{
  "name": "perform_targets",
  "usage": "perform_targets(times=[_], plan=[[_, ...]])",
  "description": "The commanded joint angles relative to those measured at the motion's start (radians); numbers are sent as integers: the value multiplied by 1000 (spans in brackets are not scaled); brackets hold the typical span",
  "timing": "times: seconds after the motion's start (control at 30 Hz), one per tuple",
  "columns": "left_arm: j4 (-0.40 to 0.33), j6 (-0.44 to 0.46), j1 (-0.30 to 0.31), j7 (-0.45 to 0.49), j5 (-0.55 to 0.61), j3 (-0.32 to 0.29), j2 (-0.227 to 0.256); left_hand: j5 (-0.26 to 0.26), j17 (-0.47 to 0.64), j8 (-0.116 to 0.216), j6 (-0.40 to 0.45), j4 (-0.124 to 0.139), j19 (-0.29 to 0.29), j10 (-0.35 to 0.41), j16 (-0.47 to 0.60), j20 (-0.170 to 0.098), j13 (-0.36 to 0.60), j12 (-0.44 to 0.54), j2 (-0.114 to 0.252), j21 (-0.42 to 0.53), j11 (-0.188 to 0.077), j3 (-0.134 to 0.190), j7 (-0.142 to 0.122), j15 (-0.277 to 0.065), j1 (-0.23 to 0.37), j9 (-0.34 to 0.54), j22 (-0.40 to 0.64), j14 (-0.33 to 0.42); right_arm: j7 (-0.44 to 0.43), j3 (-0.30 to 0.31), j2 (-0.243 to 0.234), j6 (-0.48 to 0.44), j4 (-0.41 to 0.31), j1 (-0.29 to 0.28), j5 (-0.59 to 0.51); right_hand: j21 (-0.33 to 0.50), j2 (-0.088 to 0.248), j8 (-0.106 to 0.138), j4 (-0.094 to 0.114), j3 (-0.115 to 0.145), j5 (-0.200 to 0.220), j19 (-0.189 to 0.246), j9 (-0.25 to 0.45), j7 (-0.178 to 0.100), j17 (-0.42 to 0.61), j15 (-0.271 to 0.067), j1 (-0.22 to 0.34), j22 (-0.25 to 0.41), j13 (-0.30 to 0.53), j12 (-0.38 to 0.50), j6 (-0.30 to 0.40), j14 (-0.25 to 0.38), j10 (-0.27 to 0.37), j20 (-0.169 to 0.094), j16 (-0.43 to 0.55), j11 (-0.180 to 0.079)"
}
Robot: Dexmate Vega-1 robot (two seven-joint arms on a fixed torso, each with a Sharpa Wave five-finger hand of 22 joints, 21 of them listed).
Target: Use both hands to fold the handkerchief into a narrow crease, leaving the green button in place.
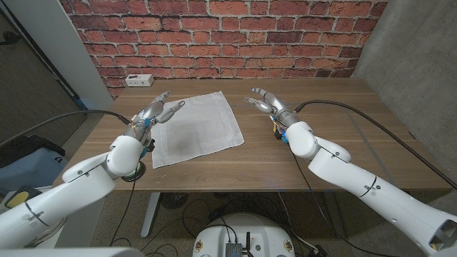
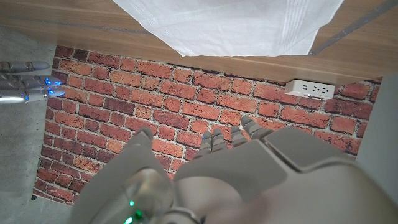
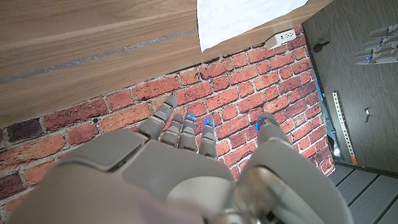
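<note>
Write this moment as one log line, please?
handkerchief: flat, unfolded | left hand: open at its left edge | right hand: open, apart from cloth | green button: not seen

The handkerchief [image 1: 195, 128] lies spread on the counter [image 1: 335, 153], between the two hands. The left hand's [image 1: 153, 114] fingers [image 1: 171, 106] reach its edge; the right hand's [image 1: 273, 108] fingers [image 1: 255, 101] hang just beside its opposite edge. A power strip [image 1: 141, 80] sits beyond the left fingers.
</note>
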Motion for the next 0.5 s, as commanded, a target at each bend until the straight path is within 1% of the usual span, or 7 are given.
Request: perform_targets(times=[0.03, 0.07, 0.2, 0.5], plan=[[-99, 182, 64, 40, 134, -5, 5, -2, -1, 6, 8, -14, 8, 8, 6, -36, 4, 11, -8, 5, -3, 3, -4, -7, 20, 5, 2, 10, 28, -65, -9, -100, -51, 25, -104, 6, -1, 7, -10, 6, -1, 13, 2, 0, -1, -8, 19, 2, 1, 1, 8, 8, 7, -6, 6, -7], [-111, 193, 83, 50, 148, -12, 7, -3, -1, 6, 8, -16, 9, 8, 6, -35, 4, 11, -9, 5, -4, 3, -5, -9, 21, 5, 2, 11, 33, -75, -8, -111, -56, 29, -118, 5, -2, 7, -13, 8, -1, 14, 2, -1, -1, -8, 24, 2, 1, 1, 8, 8, 7, -4, 5, -10], [-131, 220, 115, 51, 168, -28, 3, -4, -1, 7, 11, -30, 20, 15, 6, -33, 4, 11, -17, 6, -10, 4, -9, -11, 34, 5, 1, 21, 49, -88, -6, -123, -62, 35, -138, 4, -3, 6, -18, 11, -2, 15, 2, -6, -2, -8, 33, 2, 1, 1, 10, 10, 10, -1, 4, -11], [-161, 265, 165, 59, 223, -40, -12, -8, -1, 12, 32, -58, 29, 35, 6, -29, 4, 14, -28, 3, -28, 8, -25, -23, 60, 4, 0, 39, 92, -129, -1, -164, -78, 52, -191, 2, -6, 5, -23, 14, -4, 16, 2, -8, -2, -9, 44, 2, 1, -1, 11, 13, 12, 4, 3, -12]])
